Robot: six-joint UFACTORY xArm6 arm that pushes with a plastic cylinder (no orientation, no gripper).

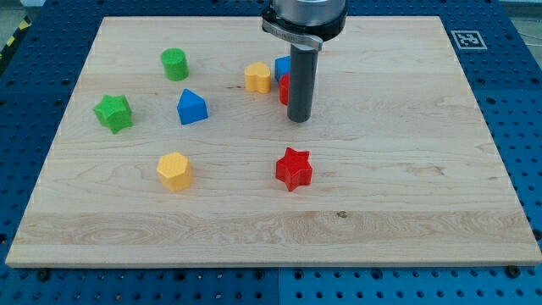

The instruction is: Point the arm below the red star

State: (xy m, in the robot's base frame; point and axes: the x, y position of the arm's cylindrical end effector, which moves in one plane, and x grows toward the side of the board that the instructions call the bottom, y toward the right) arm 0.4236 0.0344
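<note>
The red star (294, 169) lies on the wooden board (406, 195), a little below its middle. My tip (298, 119) rests on the board above the star, about a block's width of bare wood apart from it. The rod rises from the tip to the arm's head at the view's top. Right behind the rod, a red block (284, 88) and a blue block (282, 68) are partly hidden.
A yellow block (258, 78) sits left of the rod. A blue block (192, 108), a green cylinder (175, 64) and a green star (113, 113) lie further left. A yellow hexagon (174, 171) lies left of the red star.
</note>
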